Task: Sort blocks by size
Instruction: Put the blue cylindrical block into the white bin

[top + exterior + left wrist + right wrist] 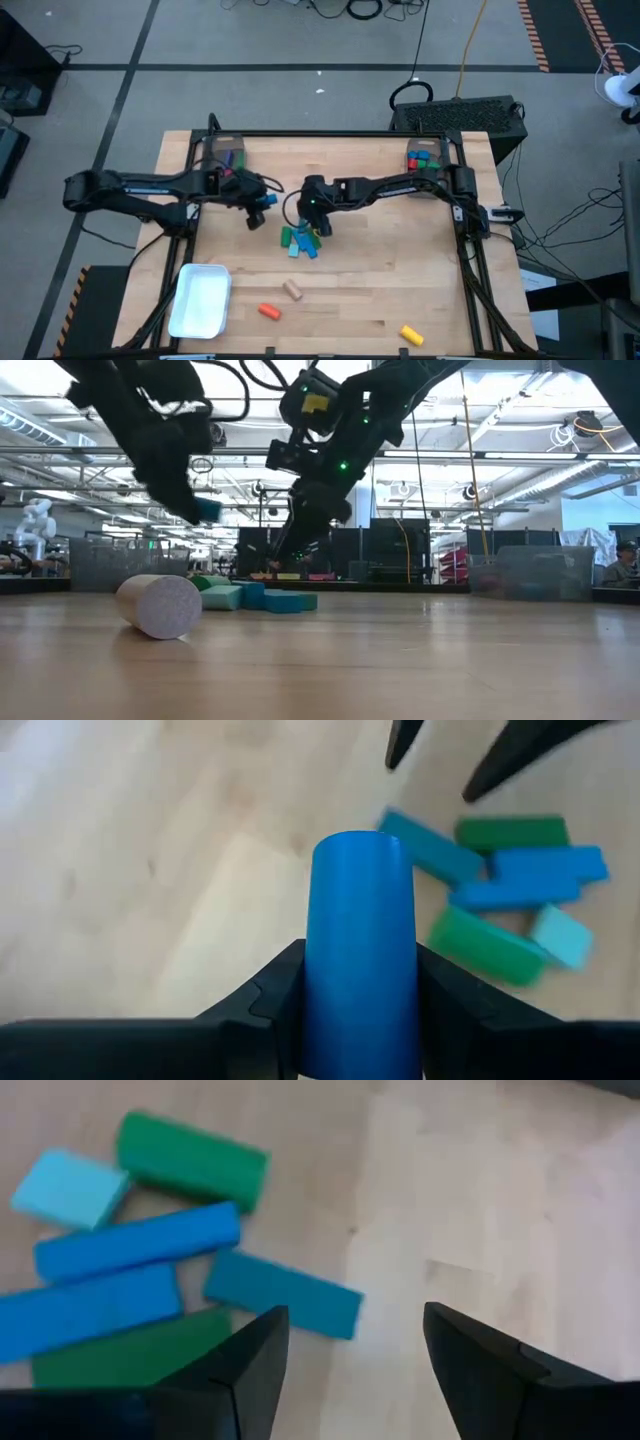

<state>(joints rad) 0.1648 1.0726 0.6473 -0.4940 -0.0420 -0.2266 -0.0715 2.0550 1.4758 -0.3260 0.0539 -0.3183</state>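
Left claw (360, 1005) clamped on blue cylinder (360, 950), lifted off counter (380, 290) just left of block pile (301, 240). Right claw (355, 1350) apart, empty, over pile's edge.

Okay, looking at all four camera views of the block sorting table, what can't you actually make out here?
- Bins at the table's back corners and, high view: their blocks are too small to count.
- Central pile, high view: partly covered by the right gripper.
- Same pile, low view: the tan cylinder blocks its near end.
- Blue cylinder, left wrist view: its lower end is cut off by the picture's edge, between the left gripper's fingers.
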